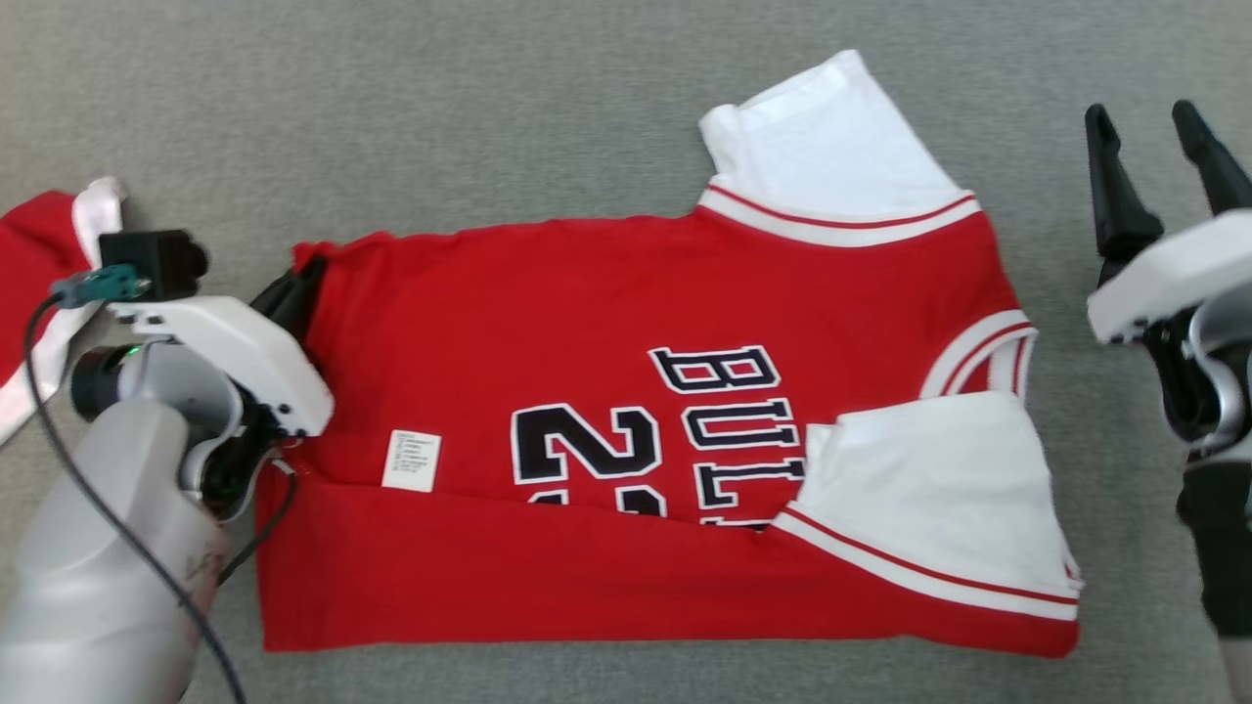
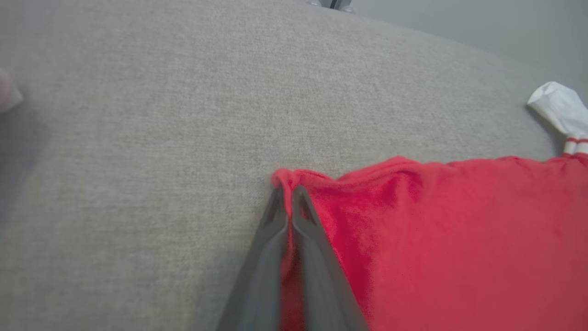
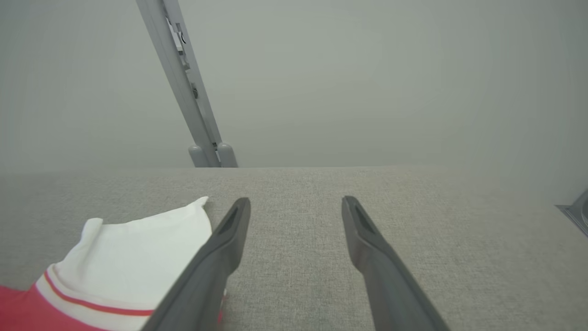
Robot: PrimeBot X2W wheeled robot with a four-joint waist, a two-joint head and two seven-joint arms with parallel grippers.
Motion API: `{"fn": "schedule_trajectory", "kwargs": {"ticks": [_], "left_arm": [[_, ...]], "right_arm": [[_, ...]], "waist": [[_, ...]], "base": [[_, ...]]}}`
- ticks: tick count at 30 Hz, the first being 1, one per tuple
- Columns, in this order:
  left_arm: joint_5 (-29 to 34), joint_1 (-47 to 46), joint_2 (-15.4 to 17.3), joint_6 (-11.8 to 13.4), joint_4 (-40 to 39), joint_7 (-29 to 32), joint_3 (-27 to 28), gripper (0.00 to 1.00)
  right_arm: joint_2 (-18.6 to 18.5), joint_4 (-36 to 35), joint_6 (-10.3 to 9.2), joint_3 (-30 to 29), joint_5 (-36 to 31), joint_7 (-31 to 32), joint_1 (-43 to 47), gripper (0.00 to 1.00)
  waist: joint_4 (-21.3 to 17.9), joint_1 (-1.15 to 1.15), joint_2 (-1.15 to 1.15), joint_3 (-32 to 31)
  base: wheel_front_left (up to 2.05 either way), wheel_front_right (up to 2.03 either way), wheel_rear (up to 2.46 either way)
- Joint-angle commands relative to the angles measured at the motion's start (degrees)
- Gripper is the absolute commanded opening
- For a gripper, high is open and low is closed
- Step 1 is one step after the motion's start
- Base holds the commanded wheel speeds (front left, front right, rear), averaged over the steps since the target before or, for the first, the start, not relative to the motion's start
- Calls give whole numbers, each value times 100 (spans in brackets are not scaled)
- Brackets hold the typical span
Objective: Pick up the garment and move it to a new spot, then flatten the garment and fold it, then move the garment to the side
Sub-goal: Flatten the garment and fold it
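The red jersey with white sleeves and black lettering (image 1: 606,323) is laid flat on the grey woven surface (image 1: 391,117), its near long edge turned over onto the body. Its long axis is set across the robot, hem leftward, sleeves rightward. The far hem corner is pinched between the closed fingers of the left gripper (image 2: 285,195). The right gripper (image 1: 1144,117) is held spread and empty beside the sleeve end, clear of the cloth; the far shoulder is judged its nearer hold.

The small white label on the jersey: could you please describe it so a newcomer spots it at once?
On the grey cloth surface lies a red jersey. Its label sits left of the black numerals, just above the folded-up lower flap. Unlike the big red-striped white sleeves, it is a tiny rectangle.
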Motion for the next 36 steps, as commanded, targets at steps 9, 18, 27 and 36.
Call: {"fn": "schedule_trajectory", "kwargs": {"ticks": [9, 18, 27, 36], "left_arm": [[126, -598, -518, -49, -4, -117, -664, 0], [-168, -855, -630, -45, 143, -381, -1186, 0], [-495, -995, -551, -46, 274, -706, -1449, 0], [-629, -804, -264, -47, 69, -1195, -1510, 0]], "right_arm": [[-460, 1902, 3, 861, 347, 545, -1728, 100], [-665, 2999, 1, 2003, 868, 918, -2460, 100], [-754, 3379, 2, 2536, 1505, 613, -2645, 0], [-1149, 2776, 2, 2926, 2250, -106, -2230, 0]], "waist": [[950, 0, 0, 375], [1201, 0, 0, 400], [1176, 0, 0, 361], [1075, 0, 0, 161]], "base": [[0, 0, 0], [0, 0, 0], [0, 0, 0], [0, 0, 0]]}}
